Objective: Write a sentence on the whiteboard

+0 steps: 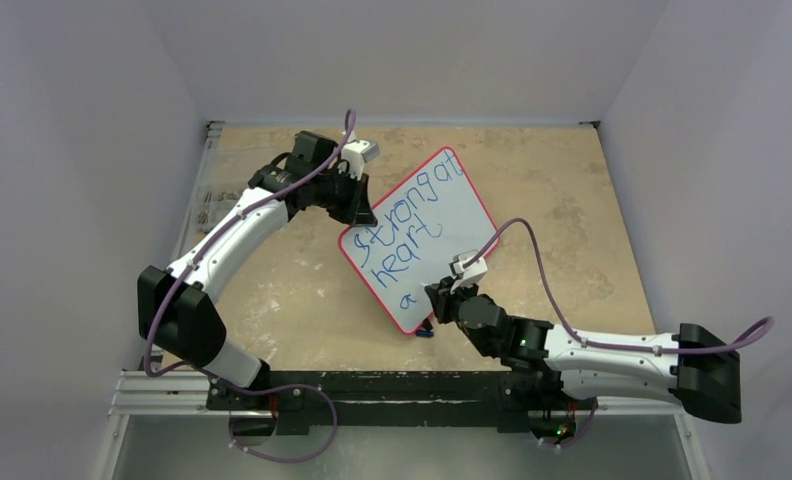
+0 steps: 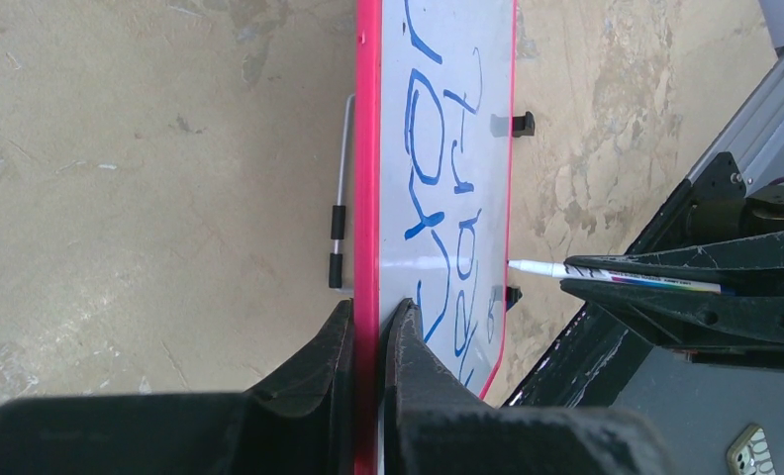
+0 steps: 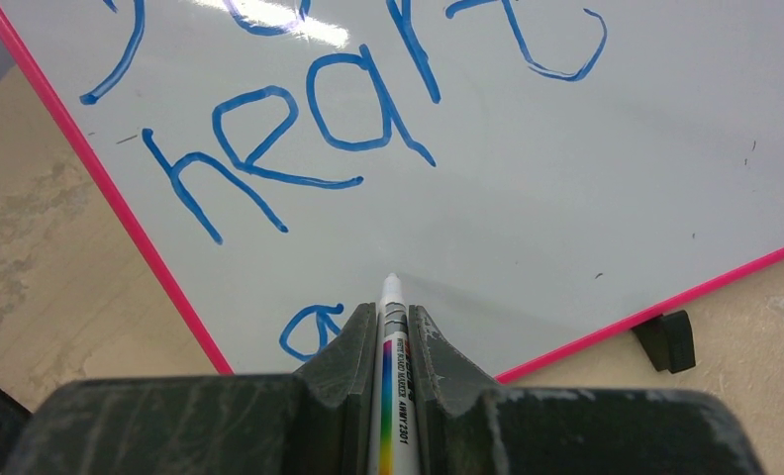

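The whiteboard point(image 1: 457, 215), white with a red-pink frame, stands tilted in the middle of the table. The sentence point(image 1: 404, 215) in blue reads "strong at heart", with a small "a" point(image 3: 309, 332) below it. My left gripper point(image 1: 357, 207) is shut on the board's frame edge point(image 2: 368, 148), one finger on each face. My right gripper point(image 3: 386, 309) is shut on a white marker point(image 3: 393, 396). The marker's tip sits at the board surface just right of the "a"; whether it touches I cannot tell. From the left wrist, the marker point(image 2: 606, 275) points at the board's lower edge.
Two small black feet point(image 2: 523, 124) point(image 3: 665, 339) sit along the board's lower edge. A wire stand point(image 2: 342, 178) shows behind the board. A small blue item point(image 1: 424, 331) lies under the board's near corner. A metal rail point(image 1: 372, 385) runs along the table's near edge.
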`<state>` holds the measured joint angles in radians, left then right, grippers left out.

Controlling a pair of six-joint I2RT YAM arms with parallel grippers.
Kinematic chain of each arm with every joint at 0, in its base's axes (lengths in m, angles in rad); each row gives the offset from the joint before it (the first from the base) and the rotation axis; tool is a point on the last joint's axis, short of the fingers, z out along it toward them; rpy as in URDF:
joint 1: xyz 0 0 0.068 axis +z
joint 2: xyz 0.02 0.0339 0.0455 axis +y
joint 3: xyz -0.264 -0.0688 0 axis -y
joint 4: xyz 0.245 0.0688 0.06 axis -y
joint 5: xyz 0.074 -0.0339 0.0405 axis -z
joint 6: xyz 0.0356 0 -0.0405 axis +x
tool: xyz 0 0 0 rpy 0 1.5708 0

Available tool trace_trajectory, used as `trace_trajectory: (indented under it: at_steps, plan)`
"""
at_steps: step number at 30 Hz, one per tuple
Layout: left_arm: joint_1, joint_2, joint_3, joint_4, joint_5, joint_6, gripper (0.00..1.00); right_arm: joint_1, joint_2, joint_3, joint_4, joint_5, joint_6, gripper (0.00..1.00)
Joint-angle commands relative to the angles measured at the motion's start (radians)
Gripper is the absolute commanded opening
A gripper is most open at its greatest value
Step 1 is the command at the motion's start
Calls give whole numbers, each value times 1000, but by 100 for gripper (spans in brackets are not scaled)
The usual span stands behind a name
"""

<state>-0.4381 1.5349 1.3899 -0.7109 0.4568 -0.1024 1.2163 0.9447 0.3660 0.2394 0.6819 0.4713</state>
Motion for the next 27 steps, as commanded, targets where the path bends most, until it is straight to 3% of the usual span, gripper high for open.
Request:
trace_trajectory:
  at_steps: [1,27]
  plan:
    - [25,35,-28,-160,-359,158,0,-1,-23,0,47,13,0,0]
    - [25,35,-20,-170,-341,148,0,-1,52,29,171,-17,-83,0]
